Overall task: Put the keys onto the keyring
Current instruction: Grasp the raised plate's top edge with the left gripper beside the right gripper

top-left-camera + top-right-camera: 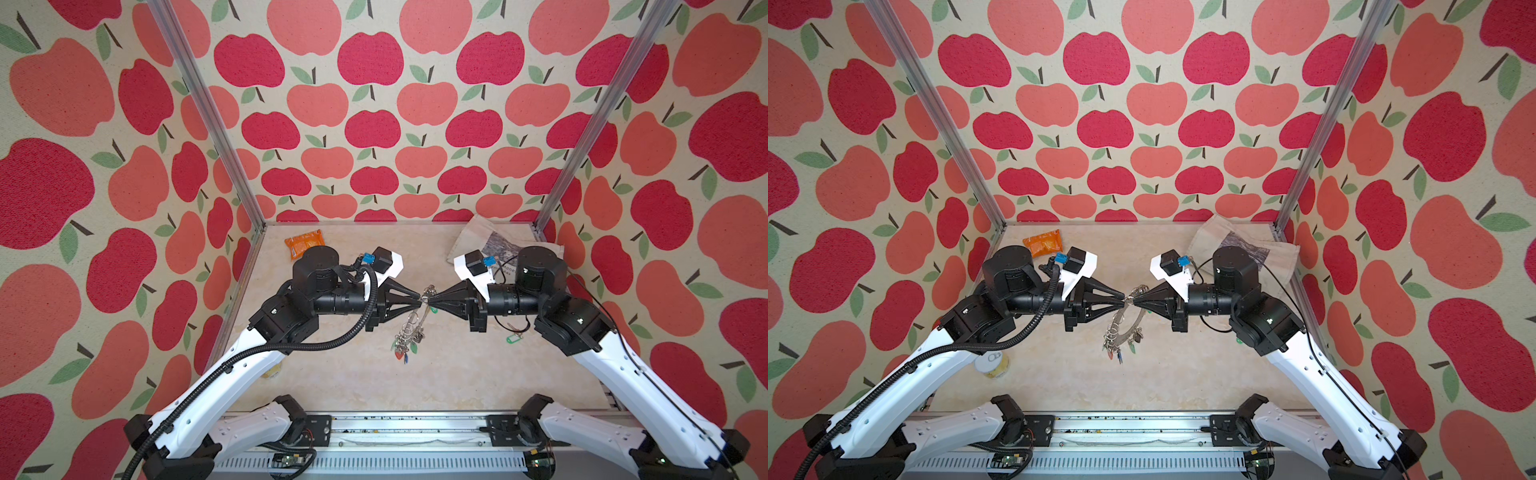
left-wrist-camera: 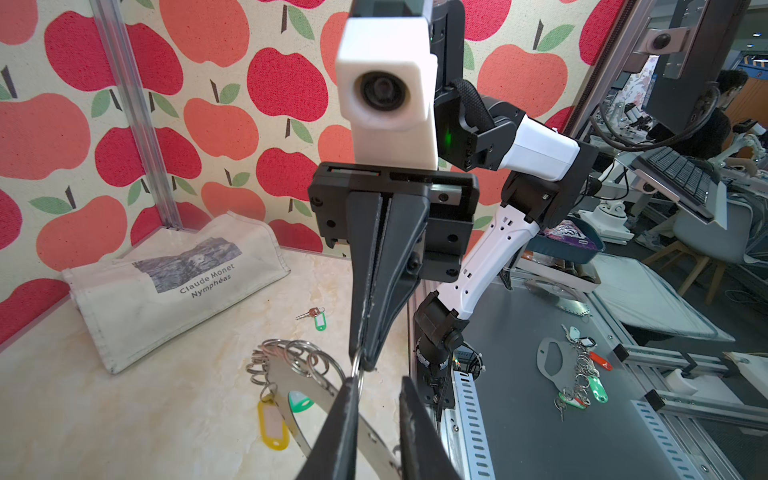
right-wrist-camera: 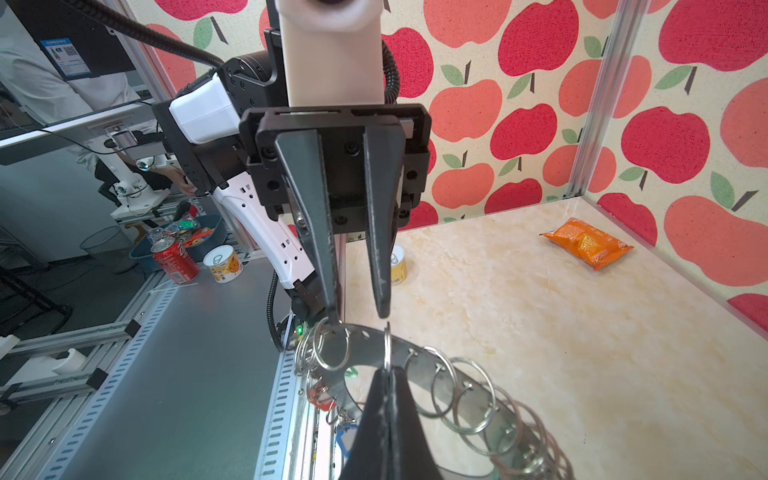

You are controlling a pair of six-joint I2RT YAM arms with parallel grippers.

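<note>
Arms: level, tips meeting.
Left gripper (image 1: 419, 301): fingers spread.
Right gripper (image 1: 430, 302): pinching a wire ring (image 3: 387, 345).
keyring (image 3: 405, 347): tilted, keys (image 1: 403, 353) dangling.

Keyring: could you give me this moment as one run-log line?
right gripper: shut on keyring wire ring | left gripper: open, at keyring | green-tag key: lying loose

orange packet (image 1: 304, 243); printed cloth bag (image 1: 473, 233); yellow tin can (image 1: 992, 365)
</note>
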